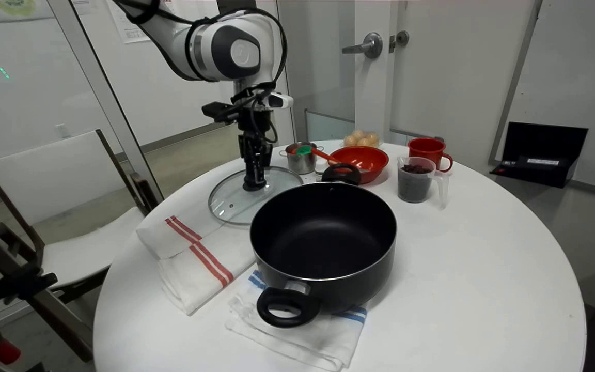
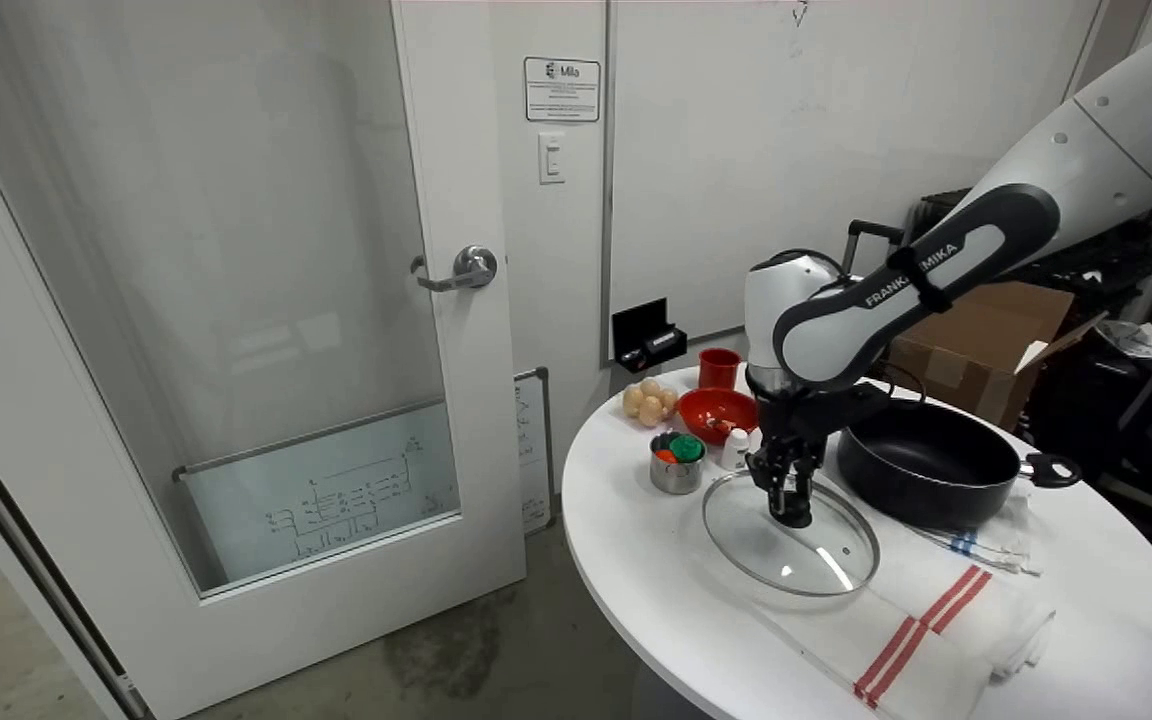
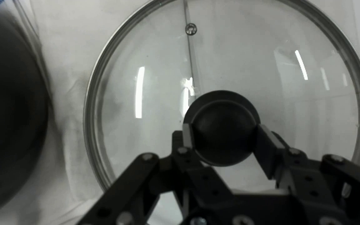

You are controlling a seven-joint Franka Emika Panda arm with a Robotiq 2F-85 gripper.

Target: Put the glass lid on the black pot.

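On the white counter (image 1: pixel 483 279) stands the black pot (image 1: pixel 323 237); just beside it I have the glass lid (image 2: pixel 781 560), apparently resting flat, its underside hard to judge; my end effector (image 3: pixel 224 136) clasps its dark knob (image 3: pixel 222 125).

And here, in an exterior view, pot (image 1: pixel 323 235) sits on the table (image 1: pixel 483 289) atop a towel (image 1: pixel 318 338), lid (image 1: pixel 230 204) just bhd to its L, over a 2nd towel (image 1: pixel 199 268), gripper (image 3: pixel 223 136) astride its knob (image 3: pixel 222 125). Bhd pot, there's the bowl (image 1: pixel 372 171), then eggs (image 1: pixel 362 138); R of bowl, meas. cup (image 1: pixel 414 188) w/ mug (image 1: pixel 424 149) bhd it; L of bowl, small pan (image 1: pixel 301 164).
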